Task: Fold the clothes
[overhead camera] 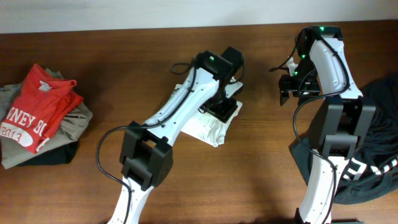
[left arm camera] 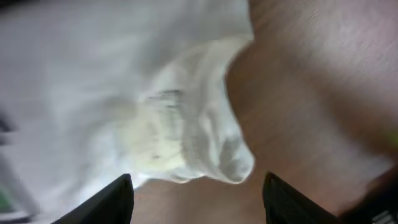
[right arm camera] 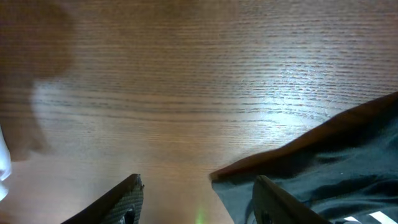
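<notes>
Left claw (left arm camera: 196, 193) is held open just over the white cloth (left arm camera: 93, 74).
The cloth is bunched mid-table (overhead camera: 124, 74), likely half folded; the right claw (right arm camera: 196, 199) is held open over bare wood beside dark clothes (right arm camera: 336, 162). An edge must be pinched next.

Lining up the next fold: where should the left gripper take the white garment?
I'd take the white garment by its bunched corner, coming from above on the bare-wood side. That lobe sticks out onto the table, puckered and raised, so the open left gripper can close across it.
</notes>
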Controlling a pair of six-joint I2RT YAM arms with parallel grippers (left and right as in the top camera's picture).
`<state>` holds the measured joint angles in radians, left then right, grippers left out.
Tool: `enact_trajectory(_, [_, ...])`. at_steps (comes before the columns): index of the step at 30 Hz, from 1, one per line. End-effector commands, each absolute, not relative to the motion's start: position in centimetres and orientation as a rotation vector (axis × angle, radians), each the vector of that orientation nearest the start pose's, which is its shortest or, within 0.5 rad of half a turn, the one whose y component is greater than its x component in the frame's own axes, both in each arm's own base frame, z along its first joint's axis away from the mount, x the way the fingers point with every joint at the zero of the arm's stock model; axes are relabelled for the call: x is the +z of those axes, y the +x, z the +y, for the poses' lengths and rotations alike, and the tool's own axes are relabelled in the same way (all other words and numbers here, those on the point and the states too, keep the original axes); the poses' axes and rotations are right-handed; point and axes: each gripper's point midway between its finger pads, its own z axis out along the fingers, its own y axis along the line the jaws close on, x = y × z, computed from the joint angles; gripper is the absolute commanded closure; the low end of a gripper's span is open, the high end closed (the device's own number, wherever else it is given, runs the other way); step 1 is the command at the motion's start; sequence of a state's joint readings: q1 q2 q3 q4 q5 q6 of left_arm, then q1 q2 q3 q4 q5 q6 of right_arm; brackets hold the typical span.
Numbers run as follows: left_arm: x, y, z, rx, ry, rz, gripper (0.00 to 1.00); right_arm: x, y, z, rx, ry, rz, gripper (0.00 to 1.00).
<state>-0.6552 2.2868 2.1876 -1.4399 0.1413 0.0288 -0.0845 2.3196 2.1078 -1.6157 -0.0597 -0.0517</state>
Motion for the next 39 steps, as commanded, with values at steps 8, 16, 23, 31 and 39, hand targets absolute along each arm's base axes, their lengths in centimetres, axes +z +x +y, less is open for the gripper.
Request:
enact_trajectory(8, [7.8, 45.6, -15.5, -0.743, 0.727, 2.940, 0.06, 9.0, 39.5, -1.8, 0.146, 0.071, 3.342, 0.36])
enact_trajectory(16, [-1.6, 41.0, -19.1, -1.212, 0.859, 3.036, 0.75, 9.0, 39.5, -1.8, 0.145, 0.070, 3.341, 0.36])
enact_trajectory(23, [-0.5, 43.8, -11.9, -0.997, 0.562, 3.159, 1.00, 9.0, 39.5, -1.9, 0.145, 0.066, 3.342, 0.36])
enact_trajectory(31, [7.9, 49.4, -0.7, -0.416, 0.243, 3.062, 0.62, 9.0, 39.4, -1.9, 0.146, 0.066, 3.345, 0.36])
enact_trajectory(39, [12.9, 49.7, 1.5, -0.111, 0.016, 3.007, 0.01, 9.4, 40.1, 1.8, 0.430, -0.163, 3.273, 0.35])
